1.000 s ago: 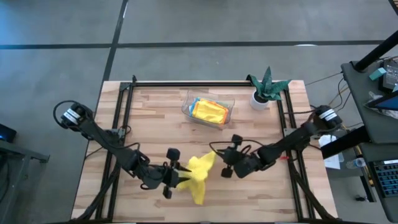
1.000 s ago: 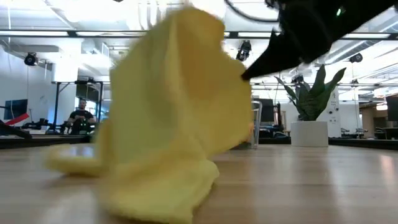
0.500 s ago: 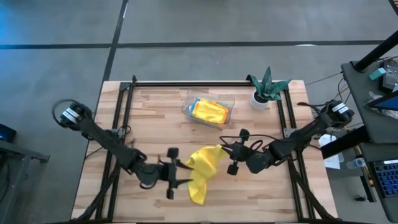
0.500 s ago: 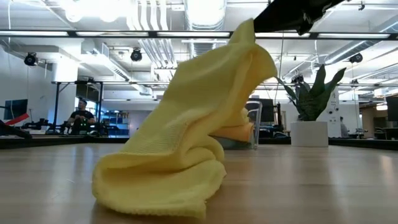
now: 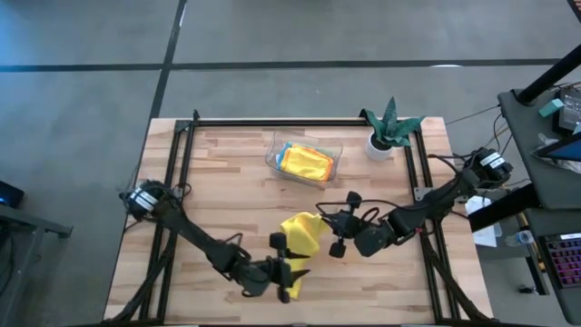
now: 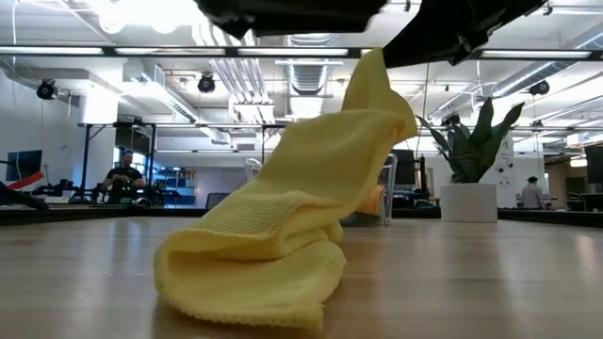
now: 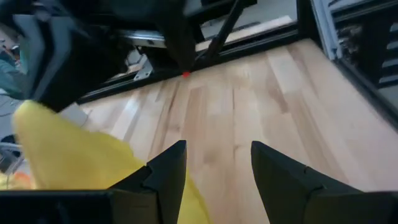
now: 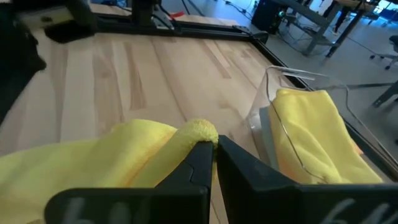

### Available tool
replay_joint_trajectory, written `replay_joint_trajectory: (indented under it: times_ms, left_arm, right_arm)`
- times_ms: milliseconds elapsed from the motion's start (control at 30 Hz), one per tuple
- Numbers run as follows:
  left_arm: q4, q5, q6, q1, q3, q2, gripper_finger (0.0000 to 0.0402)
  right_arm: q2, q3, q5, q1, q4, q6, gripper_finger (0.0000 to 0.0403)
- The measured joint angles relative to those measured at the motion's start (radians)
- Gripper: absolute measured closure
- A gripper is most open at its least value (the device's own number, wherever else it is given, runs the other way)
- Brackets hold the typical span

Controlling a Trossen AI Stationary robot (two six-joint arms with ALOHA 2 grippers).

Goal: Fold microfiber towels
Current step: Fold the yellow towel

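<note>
1. Yellow towel (image 5: 303, 238) lies partly on the wooden desk (image 5: 227, 182), near the middle toward the front edge; one corner is lifted clear of the surface, the rest is bunched in a loose heap below it.
2. Right claw (image 5: 329, 224) sits at the raised corner, fingers pressed together and pinching the towel's edge. Right wrist view confirms this: the yellow cloth (image 8: 124, 152) is nipped between the two dark fingertips (image 8: 200, 163).
3. Low view: towel (image 6: 292, 226) hangs down from the pinched corner at the top to a folded, rumpled mass resting on the desk.
4. Left claw (image 5: 292, 272) is at the front end of the towel, close to the desk's front edge. Left wrist view shows its fingers (image 7: 165, 171) spread apart with bare desk between them; yellow cloth (image 7: 68, 155) lies just beside one finger (contact cannot be told).
5. Clear plastic tray (image 5: 277, 148) stands toward the back of the desk, well apart from both claws, with a second yellow towel (image 5: 305, 162) folded inside it; a bit of orange shows at its edge.
6. Potted plant (image 5: 388, 127) in a white pot stands at the back right corner.
7. Low view background: a person (image 6: 121, 174) seated far off in the room.
</note>
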Motion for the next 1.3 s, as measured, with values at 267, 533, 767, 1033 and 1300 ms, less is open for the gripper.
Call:
replay_joint_trajectory:
  times_ms: [267, 533, 767, 1033, 1300]
  left_arm:
    - [-0.256, 0.001, -0.004, 0.030, 0.209, 0.108, 0.0225]
    - [-0.404, -0.051, -0.031, 0.053, 0.320, 0.164, 0.0124]
    - [-0.405, -0.171, -0.057, 0.056, 0.316, 0.171, 0.0074]
    - [-0.398, -0.171, -0.056, 0.056, 0.316, 0.228, 0.0072]
    - [-0.402, -0.275, -0.045, 0.056, 0.315, 0.240, 0.0094]
  right_arm:
    - [0.000, 0.000, -0.014, 0.000, 0.006, 0.000, 0.0390]
    - [0.000, 0.000, -0.025, 0.000, 0.005, 0.003, 0.0390]
    - [0.000, 0.000, -0.025, 0.000, 0.004, 0.002, 0.0390]
    - [0.000, 0.000, -0.025, 0.000, 0.006, 0.002, 0.0390]
    - [-0.001, 0.000, -0.026, 0.000, 0.006, 0.002, 0.0390]
